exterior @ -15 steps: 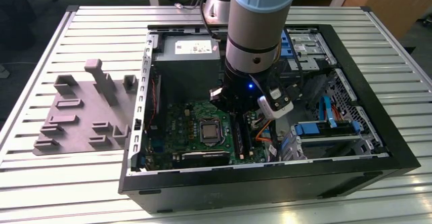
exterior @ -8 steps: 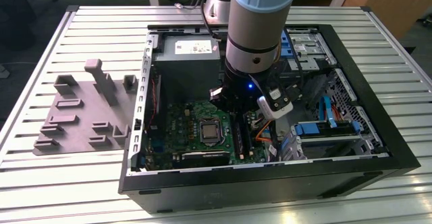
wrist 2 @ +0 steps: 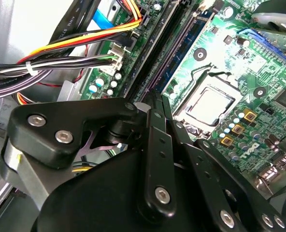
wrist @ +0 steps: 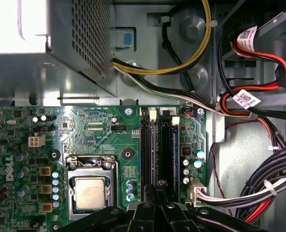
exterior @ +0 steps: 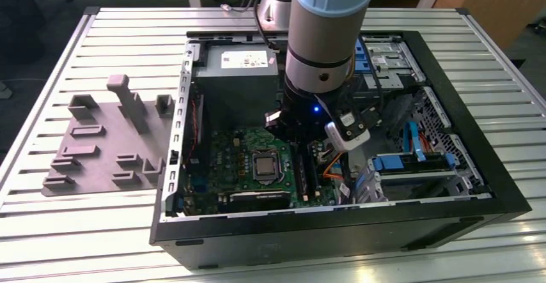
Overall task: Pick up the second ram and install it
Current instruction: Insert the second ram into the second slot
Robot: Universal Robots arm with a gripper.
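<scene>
Inside the open computer case the arm reaches down over the green motherboard. My gripper has its fingers pressed together right over the long black slots beside the processor socket. A thin dark green-blue strip, the second ram, runs on edge from the fingertips along one slot line. It looks pinched between the pads. How deep it sits in the slot is hidden.
Bundles of coloured cables lie close beside the slots. The grey power-supply box fills the case's far end, with drive bays at the exterior view's right. A grey moulded fixture lies on the slatted table outside the case.
</scene>
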